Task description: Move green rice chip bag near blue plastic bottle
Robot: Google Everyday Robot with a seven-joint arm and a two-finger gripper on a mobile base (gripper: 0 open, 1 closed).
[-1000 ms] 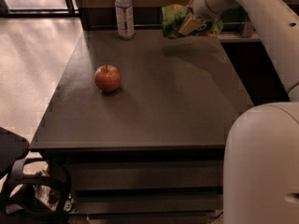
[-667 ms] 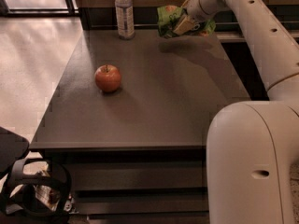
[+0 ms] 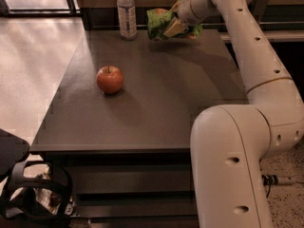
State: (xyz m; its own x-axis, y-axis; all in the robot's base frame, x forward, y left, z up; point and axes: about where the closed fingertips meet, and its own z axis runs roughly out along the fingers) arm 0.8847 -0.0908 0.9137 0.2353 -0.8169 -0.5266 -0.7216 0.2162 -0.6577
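Dark table [image 3: 166, 103], far edge against a wall. The gripper [image 3: 172, 26] is clenched on the green rice chip bag [image 3: 159, 20], which it holds just above the far edge, near the blue plastic bottle [image 3: 126, 13] and to its right. Over the last second the bag has shifted left toward the bottle, so set-down is judged imminent. The red apple [image 3: 109, 79] sits well apart.

Crinkly glossy green rice chip bag [image 3: 156, 24] in tool [image 3: 174, 28] above far edge of matt table [image 3: 166, 103]

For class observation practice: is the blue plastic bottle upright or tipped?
Upright: the blue plastic bottle stands cap-up on the table. The gripper beside it grips the green rice chip bag.
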